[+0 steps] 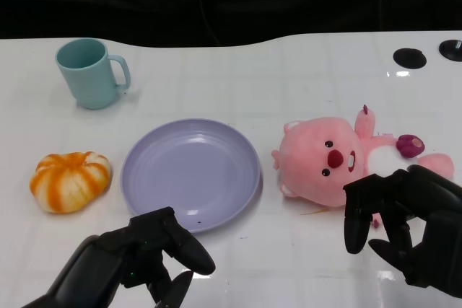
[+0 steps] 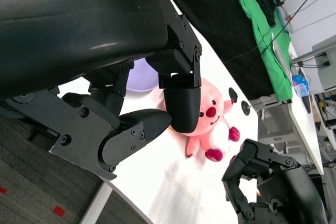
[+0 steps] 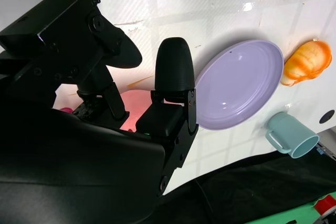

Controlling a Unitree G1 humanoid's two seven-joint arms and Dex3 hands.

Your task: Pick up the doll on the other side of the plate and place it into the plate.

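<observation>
You have the pink doll (image 1: pixel 339 158) lying on its back on the white desk (image 1: pixel 289 70), just to the right of the lavender plate (image 1: pixel 190 172) and not touching its rim. Your right robot hand (image 1: pixel 404 225) hovers at the doll's near side, just right of the plate too, its fingers (image 1: pixel 359 210) nearly closed and curled downward with nothing between them; the fingertips hang over the doll's lower edge, but you cannot tell from the head view whether they touch it. From the right wrist view the doll (image 3: pixel 137 109) shows only as a pink patch behind the fingers (image 3: pixel 173 72), with the plate (image 3: pixel 239 83) beyond. Your left robot hand (image 1: pixel 148 254) sits at the plate's near edge, closed and holding nothing. Left of the plate lies an orange-and-white pumpkin toy (image 1: pixel 71 181), and beyond the plate's far left stands a teal mug (image 1: pixel 90 71).
</observation>
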